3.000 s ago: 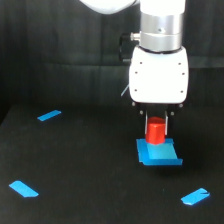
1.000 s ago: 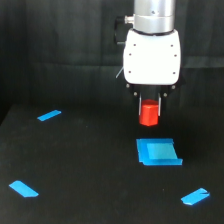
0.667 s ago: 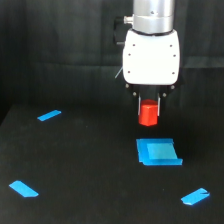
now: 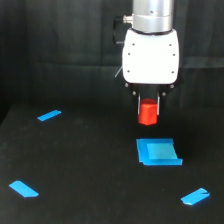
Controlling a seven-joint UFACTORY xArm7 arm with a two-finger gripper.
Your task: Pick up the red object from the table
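Observation:
The red object (image 4: 148, 113) is a small red-orange block hanging in the air, clamped between the two dark fingers of my gripper (image 4: 148, 109) under the white arm head. It is clear of the black table (image 4: 85, 170), a short way above the flat blue square piece (image 4: 157, 151). The block's top shows between the fingers.
Blue strips lie on the table at the exterior view's left rear (image 4: 49, 115), left front (image 4: 23, 188) and right front (image 4: 195, 196). A dark curtain closes the back of the scene.
Three seconds ago the red block sat low on the blue square in the gripper; it has since risen with the arm. Over the last second it shows little further movement.

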